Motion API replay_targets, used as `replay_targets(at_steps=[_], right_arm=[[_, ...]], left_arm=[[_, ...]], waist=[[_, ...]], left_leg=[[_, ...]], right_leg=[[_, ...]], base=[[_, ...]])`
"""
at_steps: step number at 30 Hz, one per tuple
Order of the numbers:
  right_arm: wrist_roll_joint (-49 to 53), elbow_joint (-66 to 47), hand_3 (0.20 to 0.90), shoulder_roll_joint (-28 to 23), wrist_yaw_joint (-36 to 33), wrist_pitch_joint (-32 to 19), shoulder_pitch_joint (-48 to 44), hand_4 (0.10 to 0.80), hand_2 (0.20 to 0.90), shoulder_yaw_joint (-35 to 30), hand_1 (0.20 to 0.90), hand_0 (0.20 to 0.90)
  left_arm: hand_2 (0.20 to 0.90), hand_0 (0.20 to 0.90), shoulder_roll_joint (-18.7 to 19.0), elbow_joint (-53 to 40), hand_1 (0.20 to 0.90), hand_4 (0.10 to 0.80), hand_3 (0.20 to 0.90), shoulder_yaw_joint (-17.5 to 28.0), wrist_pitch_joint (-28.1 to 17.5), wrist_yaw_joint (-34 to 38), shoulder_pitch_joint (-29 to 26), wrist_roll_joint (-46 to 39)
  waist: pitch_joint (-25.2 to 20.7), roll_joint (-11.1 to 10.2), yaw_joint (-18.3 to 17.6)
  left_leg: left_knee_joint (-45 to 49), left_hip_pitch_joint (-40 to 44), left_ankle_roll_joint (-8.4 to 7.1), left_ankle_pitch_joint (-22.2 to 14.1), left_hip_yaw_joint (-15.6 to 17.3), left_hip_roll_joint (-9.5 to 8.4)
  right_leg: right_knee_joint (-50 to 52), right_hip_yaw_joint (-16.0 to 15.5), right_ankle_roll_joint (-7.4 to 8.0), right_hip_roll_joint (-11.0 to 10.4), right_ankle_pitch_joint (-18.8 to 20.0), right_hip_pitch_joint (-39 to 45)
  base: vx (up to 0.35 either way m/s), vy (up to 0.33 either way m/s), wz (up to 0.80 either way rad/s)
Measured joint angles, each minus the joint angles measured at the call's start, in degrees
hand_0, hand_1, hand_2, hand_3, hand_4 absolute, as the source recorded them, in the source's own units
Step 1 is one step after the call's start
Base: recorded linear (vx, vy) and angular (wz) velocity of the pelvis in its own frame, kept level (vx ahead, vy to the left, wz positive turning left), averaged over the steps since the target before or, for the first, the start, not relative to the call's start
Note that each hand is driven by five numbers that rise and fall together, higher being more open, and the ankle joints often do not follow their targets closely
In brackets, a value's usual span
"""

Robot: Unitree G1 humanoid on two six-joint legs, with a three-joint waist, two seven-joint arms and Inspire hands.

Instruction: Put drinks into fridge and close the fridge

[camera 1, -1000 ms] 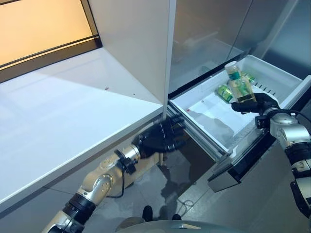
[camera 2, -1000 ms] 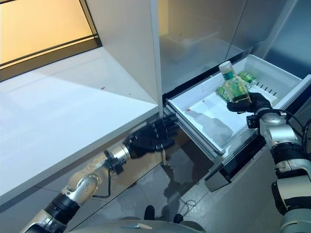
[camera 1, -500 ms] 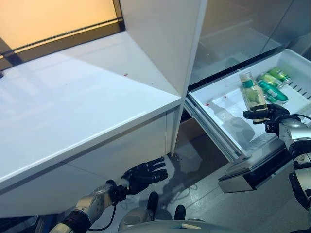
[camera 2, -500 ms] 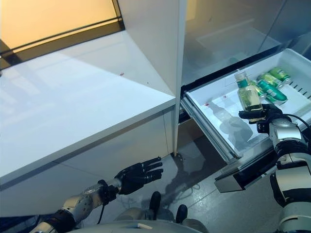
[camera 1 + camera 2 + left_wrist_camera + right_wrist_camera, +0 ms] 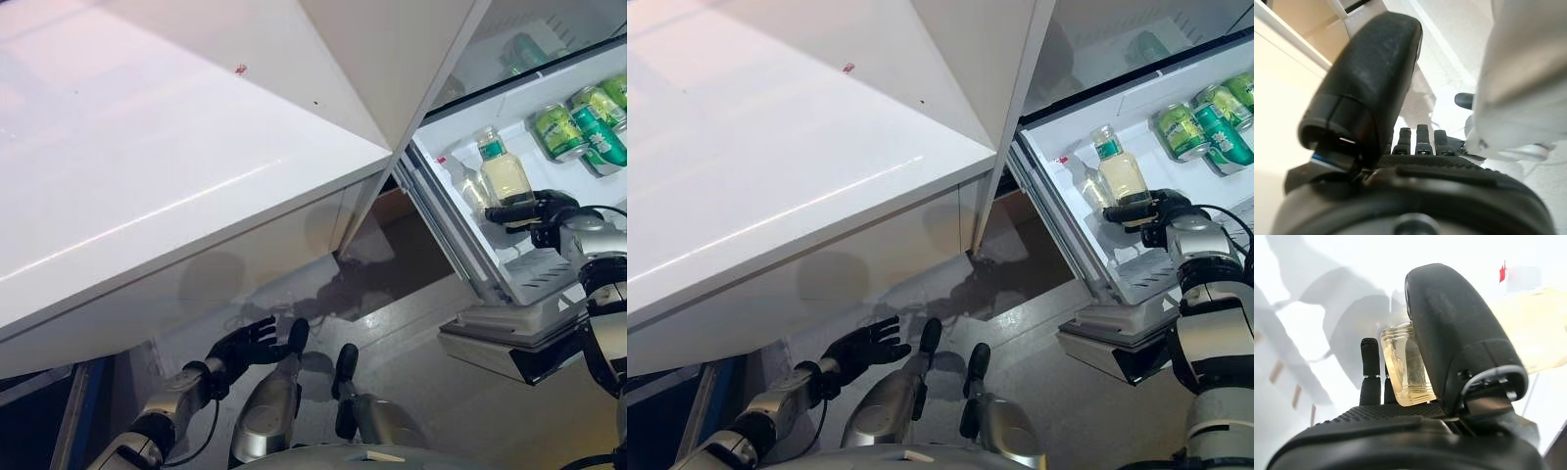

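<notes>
The left hand (image 5: pixel 247 345) hangs low near the floor, below the front edge of the white worktop (image 5: pixel 147 176). Its fingers are spread out and straight, and it holds nothing. A second ago this hand was up by the near corner of the fridge drawer; now it is down by the floor.

Farther off, the fridge drawer (image 5: pixel 534 284) stands pulled out. The right hand (image 5: pixel 1156 211) is over the drawer, near its front edge. Its fingers and thumb are wrapped round the bottom of a drink bottle (image 5: pixel 503 168) with pale yellow drink and a green band at the neck. The bottle is tilted over, its neck pointing away from the hand. I cannot tell if its bottom touches the drawer floor. A second ago the bottle was tilted and held higher; now it is still tilted but lower in the drawer.

At the far end of the drawer lie green cans (image 5: pixel 578 122), side by side, well apart from the bottle.
</notes>
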Motion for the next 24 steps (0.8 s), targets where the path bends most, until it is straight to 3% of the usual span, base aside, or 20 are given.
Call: replay_targets(at_steps=[3,6,7,8,9,24], right_arm=[[-4.7,1.2,0.200,0.0,0.9,0.9,-1.6,0.100,0.300,0.2,0.300,0.300],[-13.8,3.7,0.200,0.0,3.2,2.8,-4.3,0.100,0.300,5.6,0.300,0.300],[-16.2,4.3,0.365,0.0,4.0,3.3,-4.8,0.265,0.441,7.1,0.441,0.441],[-18.0,4.7,0.450,0.0,5.0,3.8,-5.5,0.350,0.514,7.3,0.514,0.514],[-19.0,4.8,0.900,0.0,6.0,4.2,-6.3,0.800,0.900,7.4,0.900,0.900],[-18.1,5.9,0.900,0.0,8.6,6.3,-8.8,0.800,0.900,8.7,0.900,0.900]], left_arm=[[0.900,0.900,-0.1,0.0,0.900,0.800,0.900,0.7,-0.4,0.0,-1.0,0.0],[0.900,0.900,-0.1,0.0,0.900,0.800,0.900,0.9,-0.6,0.0,-1.3,0.0],[0.900,0.900,-0.1,0.0,0.900,0.800,0.900,0.9,-0.9,0.0,-1.3,0.0],[0.900,0.900,-0.1,0.0,0.900,0.800,0.900,0.9,-1.0,0.0,-1.4,0.0],[0.900,0.900,-0.1,0.0,0.900,0.800,0.900,0.9,-1.0,0.0,-1.4,0.0],[0.900,0.900,-0.2,0.0,0.900,0.800,0.900,0.9,-0.9,0.0,-2.3,0.2]], waist=[[0.3,0.0,0.0],[0.3,0.0,0.2],[0.3,0.0,0.4],[0.3,0.0,0.6],[0.3,0.0,0.7],[0.3,0.1,0.9]], left_leg=[[0.0,-0.8,-0.07,0.1,0.0,0.00],[0.0,-1.2,-0.10,0.1,0.1,0.02],[0.0,-1.4,-0.10,0.1,0.1,0.05],[0.0,-1.7,-0.13,0.1,0.1,0.06],[0.0,-1.8,-0.14,0.1,0.1,0.05],[0.0,-1.8,-0.31,0.4,0.1,0.15]], right_leg=[[0.0,-0.1,-0.01,0.0,0.0,-0.7],[0.0,-0.1,0.01,0.0,0.0,-1.1],[0.0,-0.1,0.01,0.1,0.0,-1.4],[0.0,-0.2,0.01,0.1,0.1,-1.7],[0.0,-0.2,0.01,0.1,0.1,-1.8],[0.0,-0.3,-0.17,0.2,0.2,-1.7]], base=[[-0.027,0.013,0.00],[0.000,0.000,0.00],[0.000,0.000,0.00],[0.000,0.000,0.00],[0.000,0.000,0.00],[-0.006,0.014,0.00]])
